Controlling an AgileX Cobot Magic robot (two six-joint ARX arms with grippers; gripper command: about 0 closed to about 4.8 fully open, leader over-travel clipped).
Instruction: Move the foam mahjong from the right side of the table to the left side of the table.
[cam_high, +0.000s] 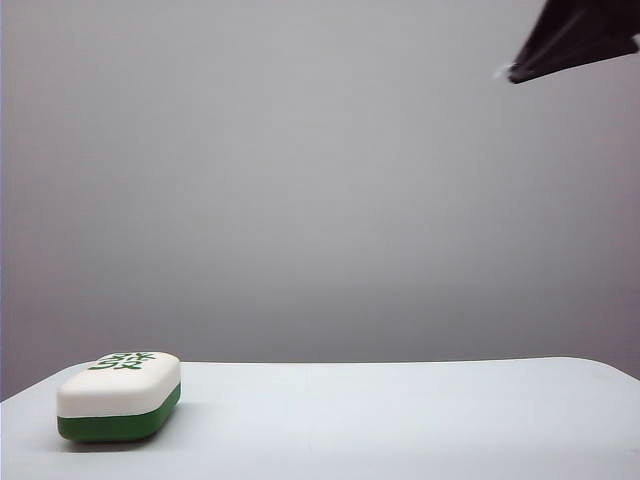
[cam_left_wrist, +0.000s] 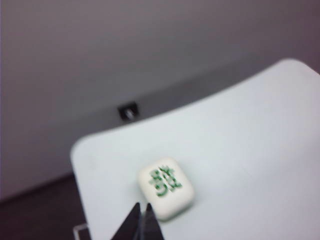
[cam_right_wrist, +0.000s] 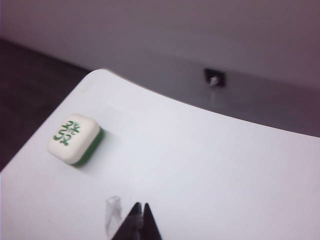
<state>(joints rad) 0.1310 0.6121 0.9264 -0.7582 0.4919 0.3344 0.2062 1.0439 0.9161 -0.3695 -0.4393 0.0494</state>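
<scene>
The foam mahjong (cam_high: 120, 395) lies flat on the far left of the white table (cam_high: 400, 420), white layer up over a dark green base, green characters on top. It also shows in the left wrist view as the foam mahjong (cam_left_wrist: 166, 187) and in the right wrist view as the foam mahjong (cam_right_wrist: 75, 138). My left gripper (cam_left_wrist: 141, 206) hovers high above the table just beside the tile, jaws shut and empty. My right gripper (cam_right_wrist: 141, 205) is also raised well above the table's right side, shut with nothing in it. A dark part of an arm (cam_high: 575, 40) shows at the top right of the exterior view.
The table has rounded corners, and the table's edge (cam_left_wrist: 80, 165) drops to dark floor close to the tile. A small dark camera mount (cam_right_wrist: 214, 78) sits beyond the table's far side. A plain grey wall stands behind.
</scene>
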